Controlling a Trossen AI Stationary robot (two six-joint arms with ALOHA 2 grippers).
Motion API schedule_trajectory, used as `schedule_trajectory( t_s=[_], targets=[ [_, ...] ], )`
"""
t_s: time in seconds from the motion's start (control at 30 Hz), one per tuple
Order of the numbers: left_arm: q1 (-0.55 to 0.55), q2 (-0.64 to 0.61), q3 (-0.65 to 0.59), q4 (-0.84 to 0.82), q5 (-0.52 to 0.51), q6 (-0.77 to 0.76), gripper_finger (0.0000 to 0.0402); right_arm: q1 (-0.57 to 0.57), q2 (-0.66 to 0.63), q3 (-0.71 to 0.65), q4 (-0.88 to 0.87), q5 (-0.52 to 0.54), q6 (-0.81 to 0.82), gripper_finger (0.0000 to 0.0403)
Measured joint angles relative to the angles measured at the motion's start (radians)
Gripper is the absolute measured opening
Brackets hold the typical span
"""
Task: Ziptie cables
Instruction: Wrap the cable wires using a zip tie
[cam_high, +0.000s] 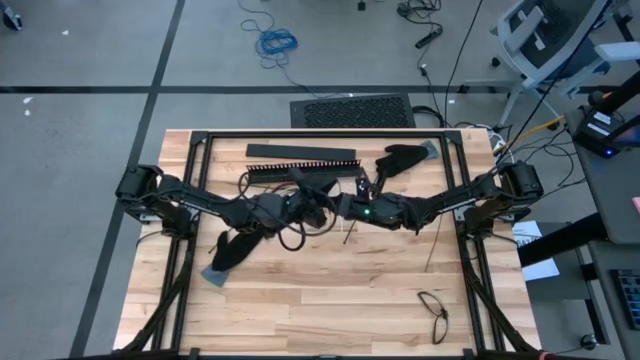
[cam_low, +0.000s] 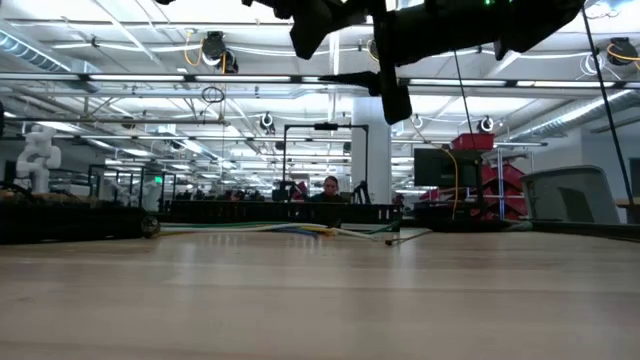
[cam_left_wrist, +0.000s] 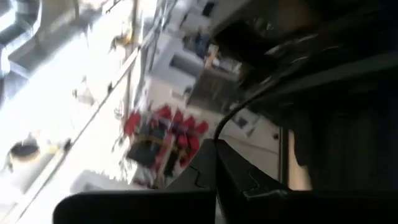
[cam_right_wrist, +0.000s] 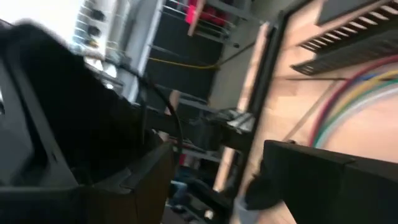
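I am reaching both arms in toward the middle of the tabletop (cam_high: 330, 300), and my two hands are meeting there, raised above the wood. My left hand (cam_high: 318, 205) is pressed together, its fingers (cam_left_wrist: 205, 180) squeezed tight, with a thin black line arcing just past them that I cannot tell it is touching. My right hand (cam_high: 345, 207) is spread, its fingers (cam_right_wrist: 311, 174) standing apart with a gap between them, sitting at three o'clock from my left hand and almost touching it. The cables (cam_right_wrist: 348, 99) are lying on the wood in coloured arcs near the slotted bar (cam_high: 305, 170), which is sitting at twelve o'clock from my hands. A black loop (cam_high: 292, 235) is curling at seven o'clock from my left hand.
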Motion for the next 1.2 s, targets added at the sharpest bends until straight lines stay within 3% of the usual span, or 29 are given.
schedule_trajectory(
  t_s=[0.27, 0.8, 0.97, 1.2],
  targets=[
    [-0.045, -0.016, 0.000, -0.104, -0.093, -0.136, 0.0000, -0.031, -0.002, 0.000, -0.068, 0.008, -0.006, 0.0247],
    [0.006, -0.121, 0.000, -0.250, -0.057, -0.221, 0.0000, -0.153, -0.015, 0.000, -0.323, -0.015, -0.080, 0.0247],
    [0.004, -0.151, 0.000, -0.596, -0.040, -0.548, 0.0000, -0.167, -0.017, 0.000, -0.489, -0.134, -0.131, 0.0247],
    [-0.092, -0.334, -0.005, -1.263, 0.014, -1.377, 0.0000, -0.196, -0.024, -0.001, -0.717, -0.128, -0.189, 0.0247]
  ],
)
